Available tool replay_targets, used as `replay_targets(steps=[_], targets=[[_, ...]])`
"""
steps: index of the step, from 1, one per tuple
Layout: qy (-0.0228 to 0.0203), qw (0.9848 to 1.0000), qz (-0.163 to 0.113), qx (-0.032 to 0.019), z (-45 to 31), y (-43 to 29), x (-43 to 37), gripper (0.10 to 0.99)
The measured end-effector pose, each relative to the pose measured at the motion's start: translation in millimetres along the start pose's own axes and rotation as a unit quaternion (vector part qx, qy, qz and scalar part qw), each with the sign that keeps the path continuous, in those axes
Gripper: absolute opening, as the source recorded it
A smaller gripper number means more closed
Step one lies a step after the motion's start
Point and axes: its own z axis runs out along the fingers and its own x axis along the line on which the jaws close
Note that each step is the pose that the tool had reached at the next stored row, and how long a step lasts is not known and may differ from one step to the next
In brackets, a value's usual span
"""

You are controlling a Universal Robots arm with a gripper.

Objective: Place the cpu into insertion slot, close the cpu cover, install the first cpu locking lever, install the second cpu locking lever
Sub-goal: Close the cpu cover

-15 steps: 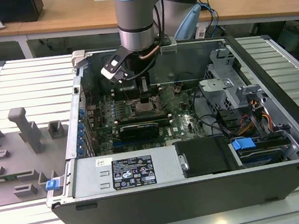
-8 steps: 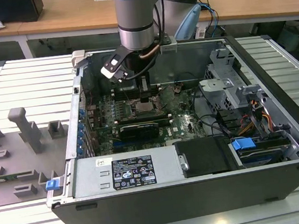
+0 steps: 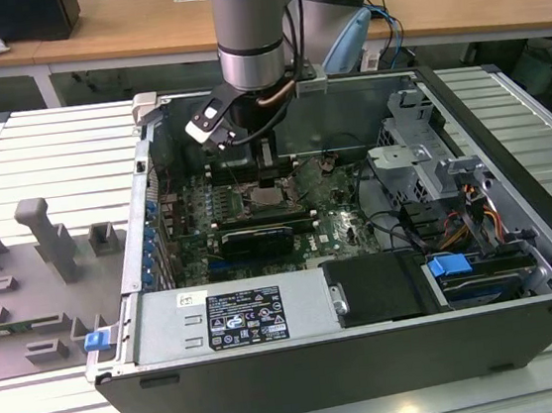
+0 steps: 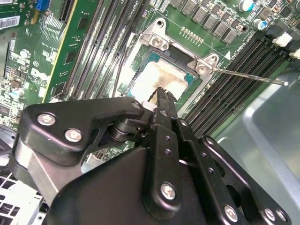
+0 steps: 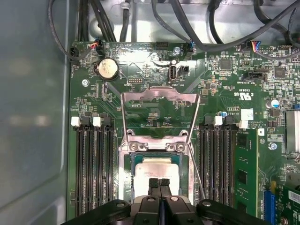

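The thin silvery-tan square cpu [image 5: 157,166], judged light, stiff, fragile and best held by its edges, is seated in the dark-rimmed insertion slot [image 5: 132,176] beneath the black gripper [image 5: 159,181], fingers pressed together

Arm [image 3: 254,30] upright, gripper [image 5: 158,183] downward, fingertips [image 5: 153,183] together.

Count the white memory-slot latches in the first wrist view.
4. Two white latches cap the memory slots on one side of the cpu cover, two on the other. The slots' opposite ends are out of sight, so more may be hidden.
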Motion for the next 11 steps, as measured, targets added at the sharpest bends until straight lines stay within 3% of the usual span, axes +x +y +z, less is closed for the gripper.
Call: replay_targets(steps=[11], targets=[[-0.0012, 1.0, 0.0, 0.0, -20.0, 1.3, -0.2, 0.106]])
